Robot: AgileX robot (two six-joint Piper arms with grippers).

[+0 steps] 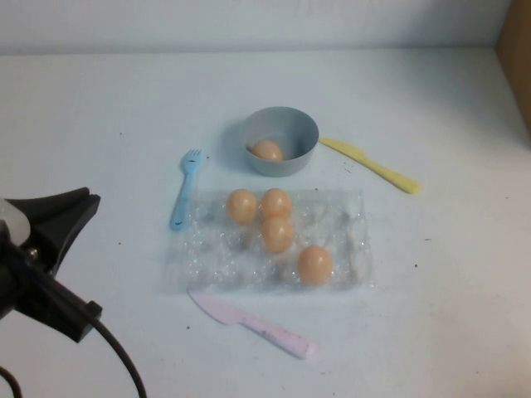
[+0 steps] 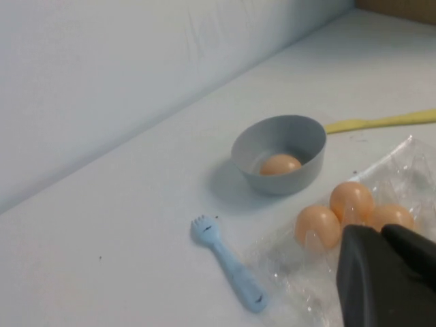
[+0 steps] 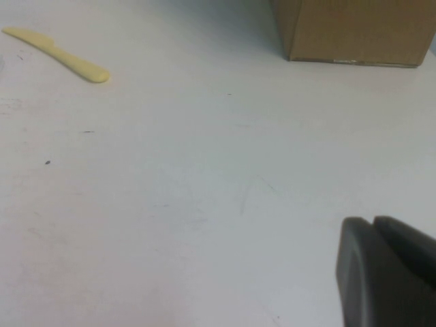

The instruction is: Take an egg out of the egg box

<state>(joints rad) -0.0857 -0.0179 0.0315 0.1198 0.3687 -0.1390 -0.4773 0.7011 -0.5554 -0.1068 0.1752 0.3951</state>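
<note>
Left tool (image 1: 70, 217) high at desk's left edge, well clear of egg box (image 1: 353, 240), closed and empty; right tool (image 3: 388, 272) over bare desk, also closed. Target nearest egg (image 1: 241, 205): open wide, descend vertical, squeeze gently

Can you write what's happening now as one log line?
left gripper: shut, left of egg box | right gripper: shut, parked | eggs: four in box, one in bowl
</note>
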